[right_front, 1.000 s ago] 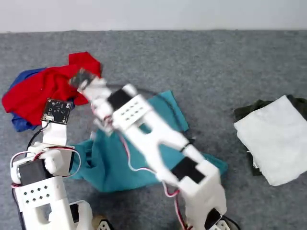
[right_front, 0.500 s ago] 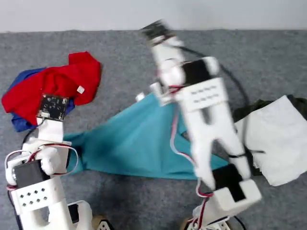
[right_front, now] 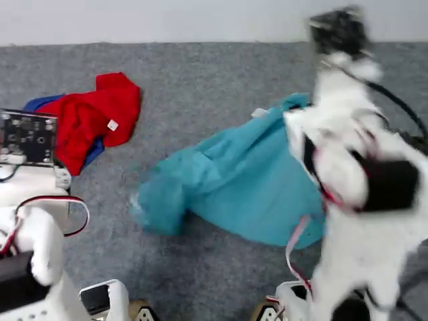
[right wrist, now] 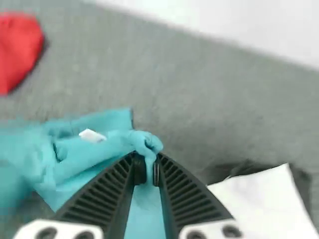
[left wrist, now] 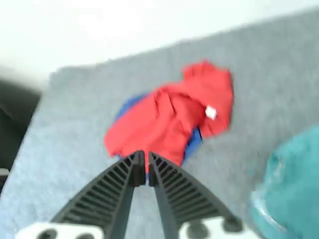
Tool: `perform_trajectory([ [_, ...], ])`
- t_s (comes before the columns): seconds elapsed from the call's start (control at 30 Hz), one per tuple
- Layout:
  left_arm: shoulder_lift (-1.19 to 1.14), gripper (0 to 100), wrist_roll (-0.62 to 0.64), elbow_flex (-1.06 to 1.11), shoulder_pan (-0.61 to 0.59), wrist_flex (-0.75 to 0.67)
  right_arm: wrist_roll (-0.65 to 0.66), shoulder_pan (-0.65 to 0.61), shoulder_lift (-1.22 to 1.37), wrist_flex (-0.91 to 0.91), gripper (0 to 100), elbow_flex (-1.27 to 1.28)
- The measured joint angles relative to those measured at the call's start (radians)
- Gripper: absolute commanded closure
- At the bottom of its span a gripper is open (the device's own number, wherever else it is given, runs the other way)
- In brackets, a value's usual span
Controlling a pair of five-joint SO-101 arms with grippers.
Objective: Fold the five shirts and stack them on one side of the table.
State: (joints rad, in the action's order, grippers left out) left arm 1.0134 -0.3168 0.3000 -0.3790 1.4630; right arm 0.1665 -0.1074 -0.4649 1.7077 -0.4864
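1. Teal shirt [right_front: 241, 187]: hangs unfolded and rumpled from the right fingers over the middle of the table [right_front: 200, 73], between the two arms. Its far end runs up beside the right arm [right_front: 348, 167].
2. Right fingers [right wrist: 117, 184]: clenched on a bunched fold of the teal shirt, with a knot of fabric bulging out past the fingertips. A small white tag [right wrist: 92, 134] shows on the cloth just beside the grip.
3. White shirt [right wrist: 259, 194]: folded flat on the table near the right fingers. It rests on a dark shirt [right wrist: 227, 172], whose edge shows along one side.
4. Left fingers [left wrist: 117, 184]: pressed together with nothing between them. They are held above the table and point toward the red shirt [left wrist: 169, 114].
5. Red shirt: a crumpled heap at the left side of the table, apart from the teal shirt. It lies on top of a blue shirt [right_front: 39, 103], whose edges show on two sides of the heap.
6. Left arm [right_front: 33, 227]: stands at the near left corner of the table, just beside the red and blue heap.
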Motion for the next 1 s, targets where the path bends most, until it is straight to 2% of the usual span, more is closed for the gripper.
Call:
perform_trajectory([
  [0.23,0.009,99,0.114,-0.098,0.015,-0.058,0.000,0.064,-0.255,-0.031,98.8,0.003],
  [0.33,0.008,99,0.121,-0.092,0.097,-0.044,0.000,0.063,-0.287,-0.035,98.8,0.063],
  [0.4,0.009,99,0.124,-0.055,0.193,-0.035,0.009,0.071,-0.284,-0.054,98.8,0.155],
  [0.53,0.005,99,0.127,0.118,0.391,-0.049,0.077,0.064,-0.287,-0.137,98.8,0.462],
  [0.6,-0.002,99,0.127,0.241,0.448,-0.094,0.095,0.066,-0.293,-0.210,98.8,0.649],
  [0.8,-0.005,99,0.129,0.551,0.566,-0.282,0.123,0.141,-0.324,-0.569,98.3,1.177],
  [0.9,-0.005,99,0.127,0.692,0.697,-0.394,0.123,0.192,-0.376,-0.736,98.7,1.375],
  [1.0,-0.011,98,0.127,0.816,0.833,-0.523,0.121,0.232,-0.443,-0.799,98.8,1.490],
])
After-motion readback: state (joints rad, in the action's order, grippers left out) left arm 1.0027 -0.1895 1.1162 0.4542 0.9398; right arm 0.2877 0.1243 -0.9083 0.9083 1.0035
